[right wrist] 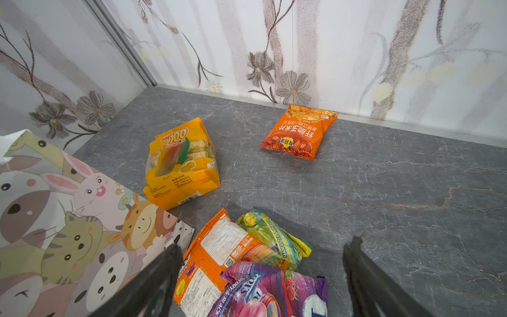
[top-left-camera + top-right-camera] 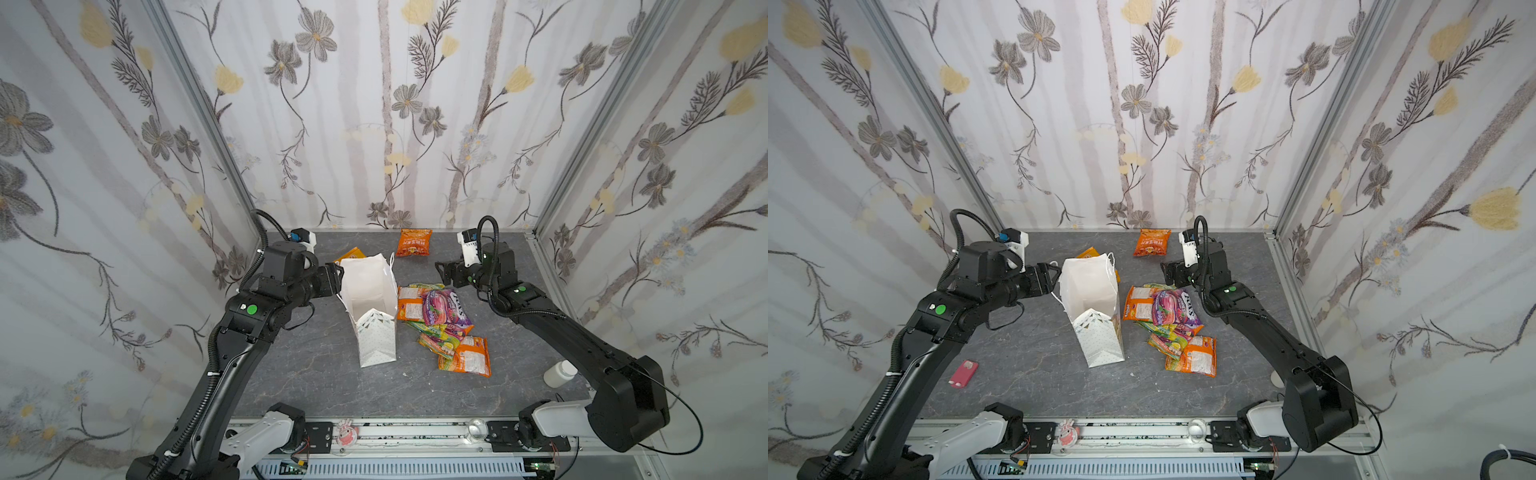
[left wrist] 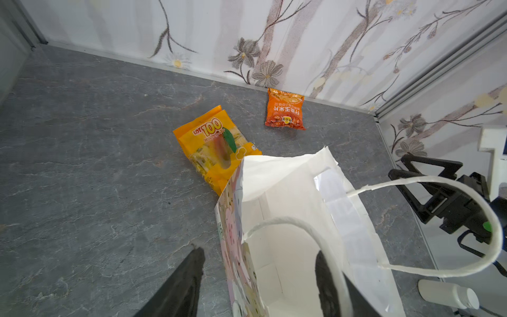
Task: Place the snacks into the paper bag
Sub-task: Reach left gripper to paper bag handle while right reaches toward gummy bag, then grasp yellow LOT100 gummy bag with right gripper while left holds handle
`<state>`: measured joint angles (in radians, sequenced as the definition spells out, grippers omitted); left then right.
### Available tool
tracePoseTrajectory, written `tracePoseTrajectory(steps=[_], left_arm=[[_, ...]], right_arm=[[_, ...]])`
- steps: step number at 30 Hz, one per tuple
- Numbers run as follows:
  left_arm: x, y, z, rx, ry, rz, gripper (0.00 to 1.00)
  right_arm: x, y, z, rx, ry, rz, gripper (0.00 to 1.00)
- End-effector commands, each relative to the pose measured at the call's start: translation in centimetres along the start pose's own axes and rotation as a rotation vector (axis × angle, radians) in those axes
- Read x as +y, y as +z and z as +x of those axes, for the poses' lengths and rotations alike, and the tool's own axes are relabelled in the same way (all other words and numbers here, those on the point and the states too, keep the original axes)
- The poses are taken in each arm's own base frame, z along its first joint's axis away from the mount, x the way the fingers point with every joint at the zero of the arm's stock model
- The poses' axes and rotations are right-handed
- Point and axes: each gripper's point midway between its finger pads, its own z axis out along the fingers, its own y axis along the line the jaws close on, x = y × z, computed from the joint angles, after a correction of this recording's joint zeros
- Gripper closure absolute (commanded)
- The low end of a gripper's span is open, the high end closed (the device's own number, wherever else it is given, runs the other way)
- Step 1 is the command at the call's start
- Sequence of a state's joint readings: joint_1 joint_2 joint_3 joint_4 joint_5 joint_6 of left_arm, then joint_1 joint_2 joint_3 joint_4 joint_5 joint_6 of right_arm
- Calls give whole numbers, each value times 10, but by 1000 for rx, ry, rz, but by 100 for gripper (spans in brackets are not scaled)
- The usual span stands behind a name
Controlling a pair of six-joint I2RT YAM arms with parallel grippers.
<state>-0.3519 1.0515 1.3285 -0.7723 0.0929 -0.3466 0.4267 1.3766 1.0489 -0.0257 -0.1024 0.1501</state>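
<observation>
The white paper bag stands open at mid-table, leaning a little. My left gripper is open astride the bag's left wall, one finger outside and one inside, near a cord handle. A pile of snacks lies right of the bag, a purple packet on top. Just above the pile's far end, my right gripper is open and holds nothing. An orange packet lies by the back wall. A yellow packet lies behind the bag.
A white bottle lies at the right edge beside the right arm. A flat red-pink object lies front left by the left arm. Flowered walls close in the table on three sides; a rail with a pink figure runs along the front.
</observation>
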Motion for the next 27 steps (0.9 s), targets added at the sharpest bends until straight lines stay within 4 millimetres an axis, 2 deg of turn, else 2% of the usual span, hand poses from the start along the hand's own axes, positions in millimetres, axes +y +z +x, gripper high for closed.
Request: tracePoseTrajectory(steps=[1,4,6,10,12,16,19,22,27], left_arm=[[-3,-1,-8,-38,-6,8,56],[-4,2,-9,-44,-5,12,69],[-8,3,-10,-59,-3,31,74],[-5,-3,-20,-112,-2,10,89],[0,-11,-27,-141,5,-26,94],[12,-23,-36,-187,31,-101,100],[16,-23,-37,-198,44,-125,100],[22,-23,-34,-204,49,-149,100],[44,-30,-26,-240,54,-235,100]], right_arm=[[2,8,-5,-12,19,5,11],[10,21,-10,-23,25,-17,11],[16,31,-14,-33,27,-35,11],[26,54,-22,-44,60,-81,13],[30,73,-15,-24,82,-112,13],[48,102,-11,-24,111,-198,13],[60,128,-2,12,130,-247,13],[68,154,10,48,138,-266,11],[87,192,29,93,130,-297,11]])
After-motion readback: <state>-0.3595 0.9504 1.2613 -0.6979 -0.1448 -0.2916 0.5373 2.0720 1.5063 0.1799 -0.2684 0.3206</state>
